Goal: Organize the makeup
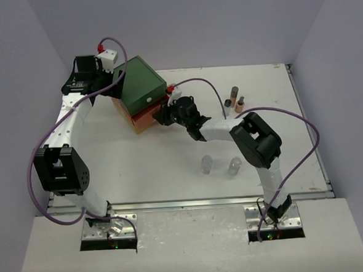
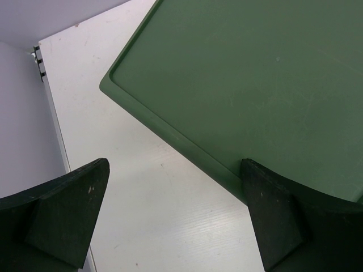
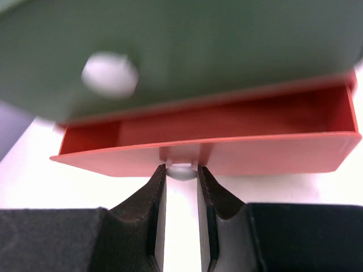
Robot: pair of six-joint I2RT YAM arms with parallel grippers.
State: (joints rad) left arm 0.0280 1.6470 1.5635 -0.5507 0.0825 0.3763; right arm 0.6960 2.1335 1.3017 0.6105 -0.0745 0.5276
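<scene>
Two clear little bottles [image 1: 206, 164] [image 1: 234, 165] stand on the table in front of the right arm. Three slim dark-capped tubes [image 1: 235, 99] stand at the back right. No palettes show. My right gripper [image 1: 166, 113] [image 3: 181, 173] is shut on the pale knob [image 3: 181, 170] of the orange drawer [image 3: 227, 150], which stands pulled out; the part of its inside that shows holds nothing. My left gripper [image 1: 116, 77] [image 2: 176, 170] is open and empty at the back left corner of the chest's green top [image 2: 255, 73].
The green-orange drawer chest [image 1: 141, 83] stands at the back left of the white table [image 1: 171, 161]. Its green drawer front [image 3: 198, 51] with a white knob [image 3: 109, 73] is just above the open orange drawer. Grey walls close in on the left and back.
</scene>
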